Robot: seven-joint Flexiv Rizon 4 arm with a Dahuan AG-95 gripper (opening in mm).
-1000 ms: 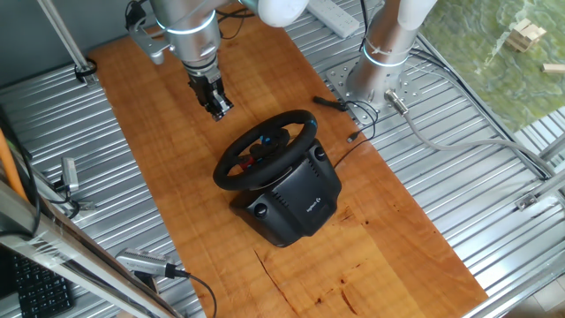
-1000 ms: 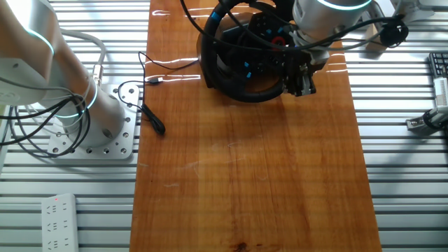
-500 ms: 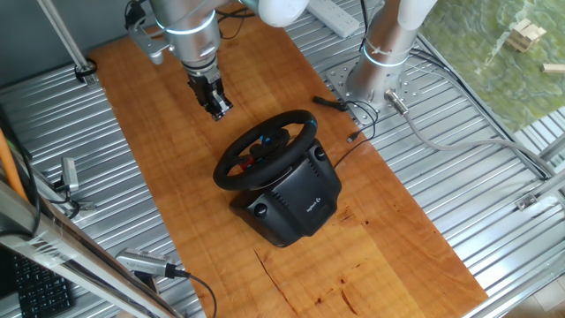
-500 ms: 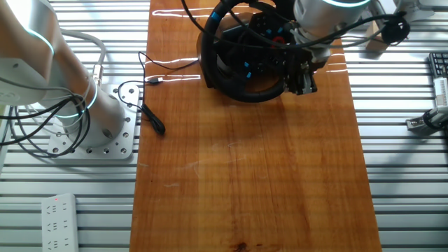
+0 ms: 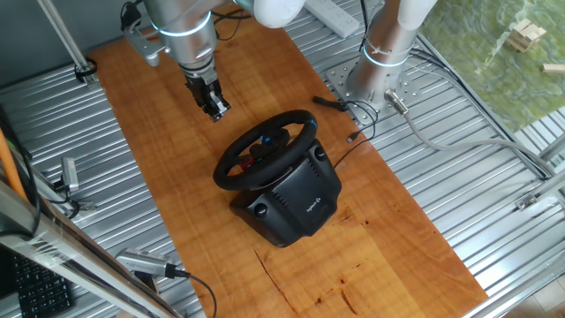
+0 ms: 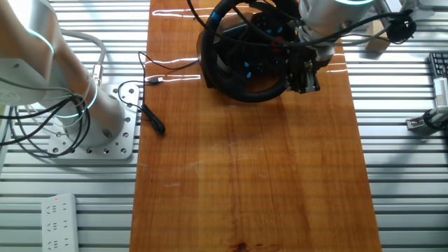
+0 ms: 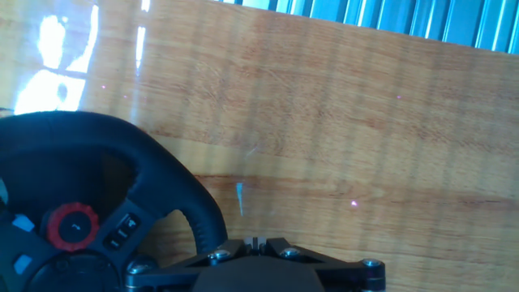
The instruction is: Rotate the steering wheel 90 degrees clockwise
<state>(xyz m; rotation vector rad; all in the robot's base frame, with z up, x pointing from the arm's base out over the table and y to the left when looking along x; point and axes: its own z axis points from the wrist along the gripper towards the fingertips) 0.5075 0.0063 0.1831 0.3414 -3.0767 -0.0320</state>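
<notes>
The black steering wheel (image 5: 267,147) is mounted tilted on its boxy black base (image 5: 296,196) in the middle of the wooden board. Red and blue buttons show on its hub (image 5: 259,141). My gripper (image 5: 216,109) hangs above the board just beyond the wheel's far rim, apart from it, jaws closed together with nothing between them. In the other fixed view the gripper (image 6: 306,78) is at the wheel's right rim (image 6: 246,94). In the hand view the wheel's rim (image 7: 166,174) and red hub button (image 7: 73,227) lie left of the gripper (image 7: 254,242).
The wooden board (image 5: 185,203) lies on a ribbed metal table. A second arm's base (image 5: 375,75) stands to the right, with a black cable (image 5: 353,132) and a small black tool (image 6: 152,117) beside it. A power strip (image 6: 57,222) lies at one corner.
My gripper has shifted slightly sideways. The wheel has not visibly turned.
</notes>
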